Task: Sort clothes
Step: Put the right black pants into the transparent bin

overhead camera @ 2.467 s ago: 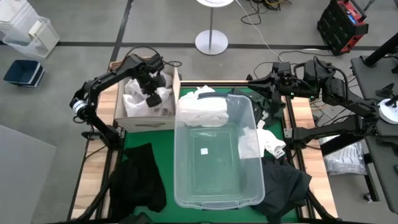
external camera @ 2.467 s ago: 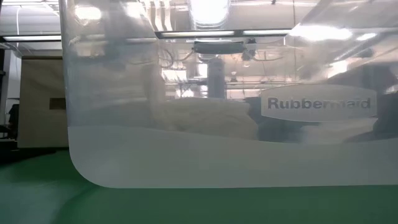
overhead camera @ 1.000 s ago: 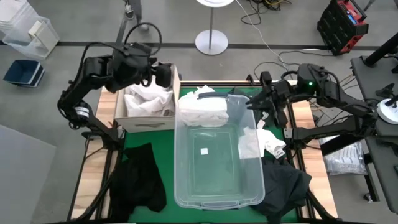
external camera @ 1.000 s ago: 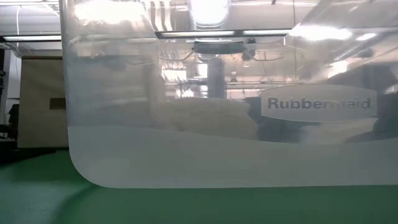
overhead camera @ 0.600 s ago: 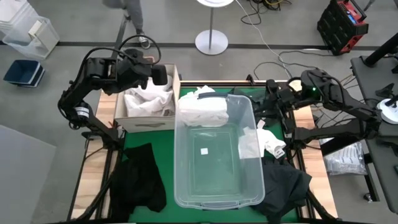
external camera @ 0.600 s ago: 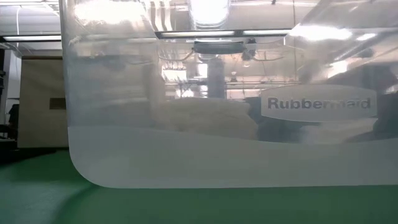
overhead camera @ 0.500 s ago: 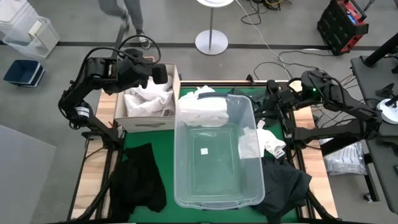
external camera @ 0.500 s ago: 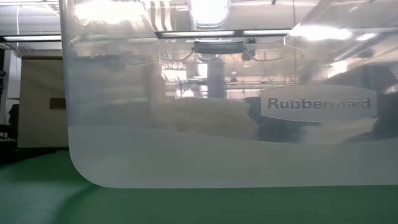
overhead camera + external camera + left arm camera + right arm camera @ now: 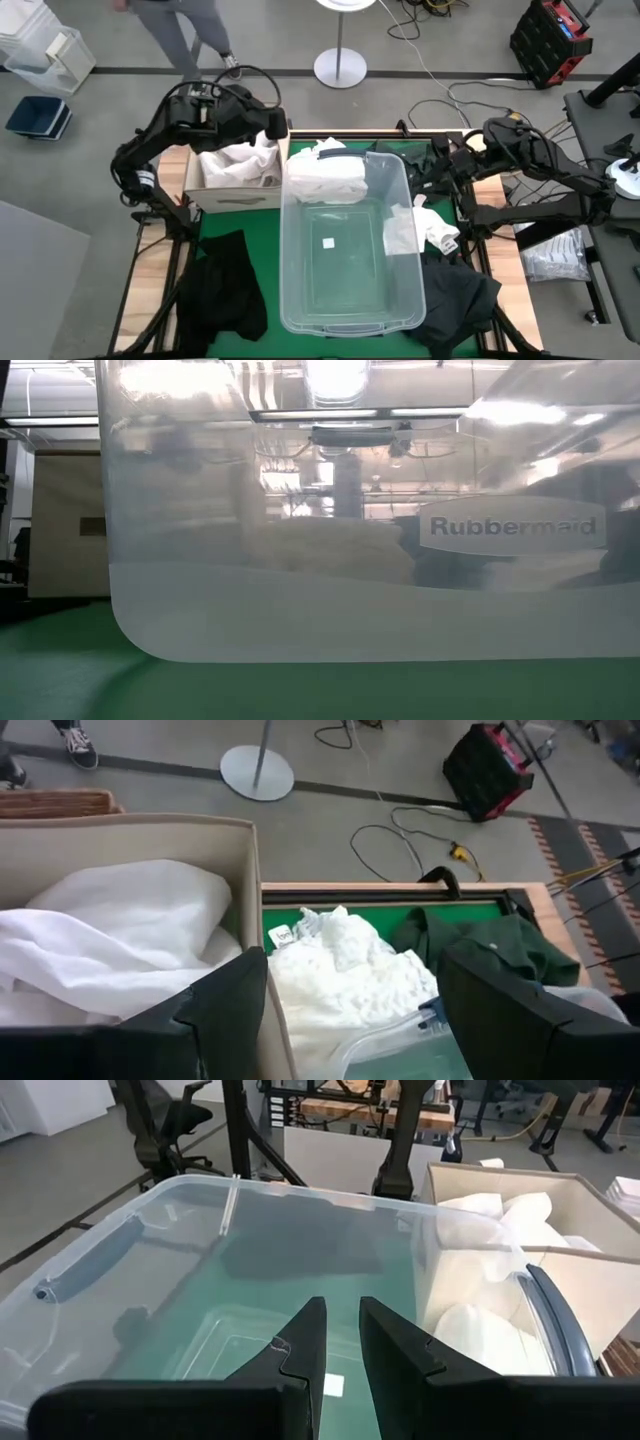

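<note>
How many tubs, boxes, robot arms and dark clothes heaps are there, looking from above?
Tub: 1
Box: 1
Arms: 2
Dark clothes heaps: 3
Total: 7

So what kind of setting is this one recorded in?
Probably a robotics lab or workshop: bare grey floor with loose cables, a red tool case, and office chairs beyond the clear tub.

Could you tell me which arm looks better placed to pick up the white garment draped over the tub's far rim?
Probably the left: its open gripper hovers beside the white garment, above the cardboard box. The right gripper sits farther off.
</note>
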Robot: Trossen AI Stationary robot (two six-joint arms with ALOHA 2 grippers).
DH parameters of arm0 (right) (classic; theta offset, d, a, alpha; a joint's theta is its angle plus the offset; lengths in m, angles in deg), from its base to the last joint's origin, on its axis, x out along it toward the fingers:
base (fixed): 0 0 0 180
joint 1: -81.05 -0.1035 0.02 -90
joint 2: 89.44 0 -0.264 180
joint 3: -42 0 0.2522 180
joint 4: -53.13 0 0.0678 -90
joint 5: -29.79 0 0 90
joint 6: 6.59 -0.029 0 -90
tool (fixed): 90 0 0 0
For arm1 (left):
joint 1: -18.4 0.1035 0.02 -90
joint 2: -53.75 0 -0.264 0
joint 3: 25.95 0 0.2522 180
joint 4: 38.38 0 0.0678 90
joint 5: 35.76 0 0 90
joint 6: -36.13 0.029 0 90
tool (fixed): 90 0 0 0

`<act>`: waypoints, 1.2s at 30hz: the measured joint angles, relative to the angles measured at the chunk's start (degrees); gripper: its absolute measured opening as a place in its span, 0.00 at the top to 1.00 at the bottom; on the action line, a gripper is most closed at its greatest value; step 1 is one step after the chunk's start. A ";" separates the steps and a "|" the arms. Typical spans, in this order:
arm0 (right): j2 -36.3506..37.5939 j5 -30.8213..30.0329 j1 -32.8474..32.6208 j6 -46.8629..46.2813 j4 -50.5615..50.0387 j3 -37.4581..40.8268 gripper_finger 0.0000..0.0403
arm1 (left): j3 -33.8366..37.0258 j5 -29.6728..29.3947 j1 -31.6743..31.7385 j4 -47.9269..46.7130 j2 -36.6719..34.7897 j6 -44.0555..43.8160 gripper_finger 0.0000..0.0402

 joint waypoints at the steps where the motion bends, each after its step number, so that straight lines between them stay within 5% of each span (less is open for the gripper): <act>1: -0.01 -0.01 0.00 0.05 0.01 0.02 0.86 | 0.00 0.02 0.00 0.19 0.15 0.45 0.34; 10: -2.22 -0.22 0.00 0.38 2.25 0.06 0.86 | -0.04 4.70 -1.71 0.61 0.25 8.90 0.34; 22: -9.53 -0.68 0.02 -5.21 7.47 -0.22 0.86 | -0.04 6.60 -11.96 -0.85 -0.13 25.98 0.34; 36: -12.53 -0.85 0.02 -22.67 14.51 -5.20 0.86 | 1.93 14.98 -22.84 -1.07 -8.09 33.25 0.34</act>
